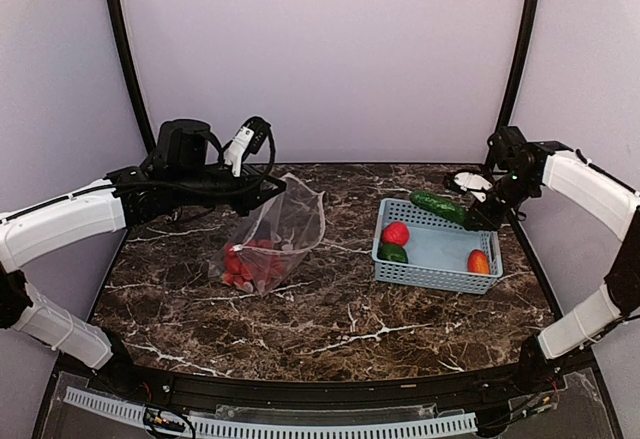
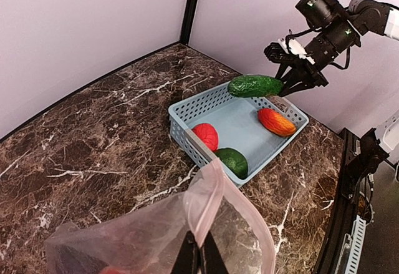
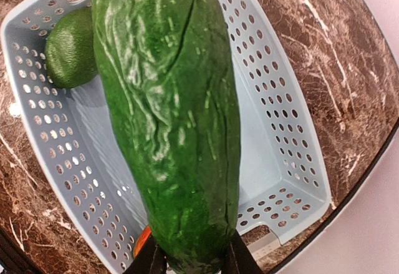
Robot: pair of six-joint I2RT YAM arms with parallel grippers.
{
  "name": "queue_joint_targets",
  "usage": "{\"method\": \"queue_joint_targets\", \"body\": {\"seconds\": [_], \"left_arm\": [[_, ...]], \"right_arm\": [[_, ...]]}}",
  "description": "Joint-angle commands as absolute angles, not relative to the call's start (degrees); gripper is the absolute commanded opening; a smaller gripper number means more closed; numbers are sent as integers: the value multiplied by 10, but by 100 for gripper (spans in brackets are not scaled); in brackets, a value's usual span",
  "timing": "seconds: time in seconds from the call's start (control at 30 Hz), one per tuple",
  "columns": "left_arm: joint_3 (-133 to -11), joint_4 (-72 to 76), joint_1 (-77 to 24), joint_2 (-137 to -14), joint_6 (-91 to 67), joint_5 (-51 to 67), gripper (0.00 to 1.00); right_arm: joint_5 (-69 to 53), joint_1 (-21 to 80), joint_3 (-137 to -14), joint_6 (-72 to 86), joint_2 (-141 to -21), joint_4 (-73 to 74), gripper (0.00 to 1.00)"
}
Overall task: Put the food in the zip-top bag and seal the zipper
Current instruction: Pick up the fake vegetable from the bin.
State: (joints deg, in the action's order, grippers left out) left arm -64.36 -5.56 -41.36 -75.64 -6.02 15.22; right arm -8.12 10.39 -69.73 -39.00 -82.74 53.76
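The clear zip-top bag point(image 1: 280, 224) stands on the table left of centre, with several red strawberries point(image 1: 250, 264) in its bottom. My left gripper point(image 2: 199, 258) is shut on the bag's pinkish zipper strip point(image 2: 212, 193) and holds the mouth up and open. My right gripper point(image 3: 193, 263) is shut on one end of a long green cucumber point(image 1: 438, 206) and holds it above the far edge of the light-blue basket point(image 1: 440, 274); it also shows in the left wrist view point(image 2: 255, 85). In the basket lie a red piece point(image 1: 396, 233), a dark green piece point(image 1: 393, 253) and an orange-red piece point(image 1: 479, 261).
Curved grey walls and black posts close the back and sides. The basket sits right of centre, near the table's right edge. Cables hang from the left arm above the bag.
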Motion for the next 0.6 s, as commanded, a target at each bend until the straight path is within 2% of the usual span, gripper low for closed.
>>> {"method": "queue_joint_targets", "body": {"seconds": [0.0, 0.3, 0.57], "left_arm": [[-661, -33, -414, -764, -47, 186, 1], [-706, -33, -415, -838, -102, 205, 1], [-806, -78, -432, -915, -147, 168, 1]], "right_arm": [[-70, 149, -718, -419, -766, 571, 16], [-56, 214, -729, -478, -715, 568, 16], [-43, 262, -823, -550, -735, 566, 18]]}}
